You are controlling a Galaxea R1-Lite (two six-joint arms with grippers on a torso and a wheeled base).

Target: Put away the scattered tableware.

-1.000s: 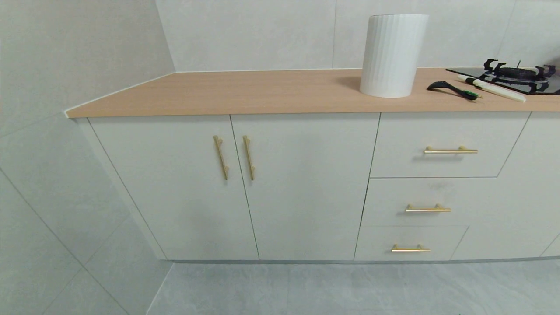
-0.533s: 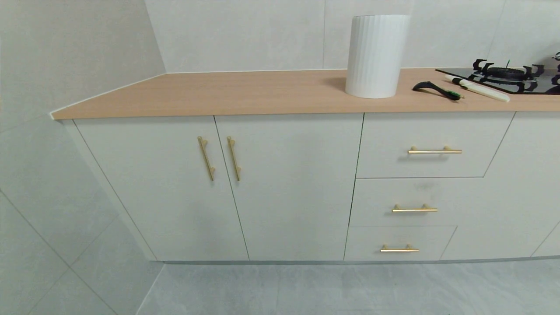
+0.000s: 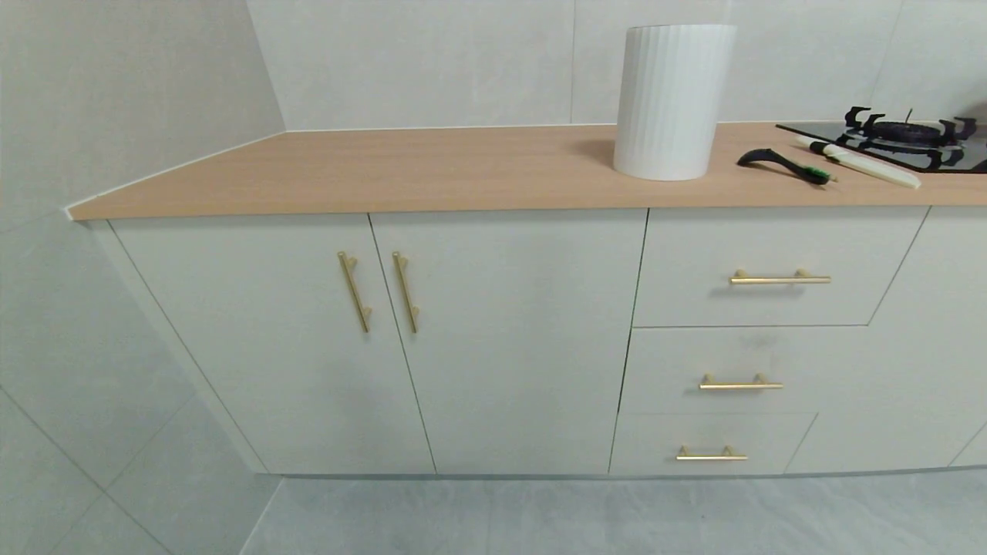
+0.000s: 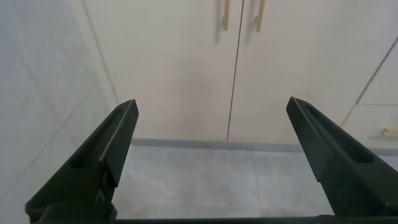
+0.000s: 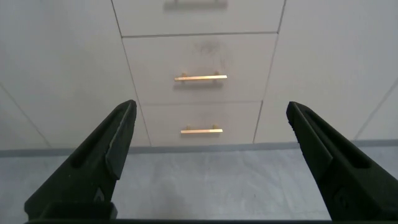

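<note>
A: Two utensils are lying on the countertop [image 3: 385, 169], right of the ribbed white holder [image 3: 669, 100]: black utensil [image 3: 783, 164] and white utensil [image 3: 864, 163], by the hob [image 3: 910, 135].
B: Grippers?
A: Left gripper [image 4: 211, 106] and right gripper [image 5: 211, 107] are hanging low, facing the cabinet fronts, fingers spread wide, holding nothing.
B: I'm suggesting squaring up closer, lifting the right arm above the counter edge first, then pinching across the black handle.
</note>
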